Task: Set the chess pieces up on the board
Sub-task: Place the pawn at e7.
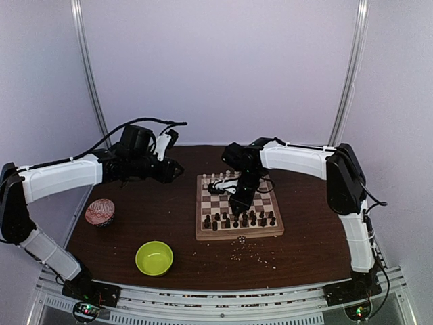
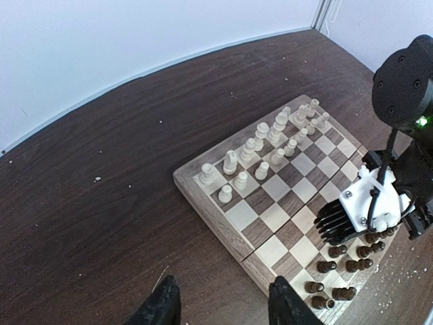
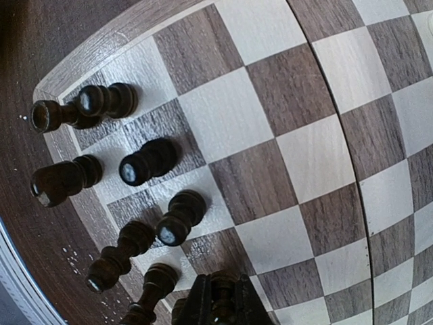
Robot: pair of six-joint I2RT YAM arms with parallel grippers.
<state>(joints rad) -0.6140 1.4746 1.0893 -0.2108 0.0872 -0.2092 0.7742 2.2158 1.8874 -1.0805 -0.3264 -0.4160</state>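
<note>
While the right gripper [image 3: 223, 301] stands pinched narrow over the board's [image 1: 223, 234] near dark chess pieces [image 3: 149, 161], the left gripper [image 2: 226, 308] hangs wide open left of it

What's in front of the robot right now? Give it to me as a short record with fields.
chessboard: wooden, dark and cream checks, tan rim
cream chess pieces: standing along the far edge
dark chess pieces: grouped along the near edge
right gripper: shut, low over the board's dark side; whether it holds a piece cannot be told
left gripper: open, off the board, holding nothing
lime-green bowl: left of the board, nearer the arms
pale crumbs: scattered just off the board's near edge
</note>
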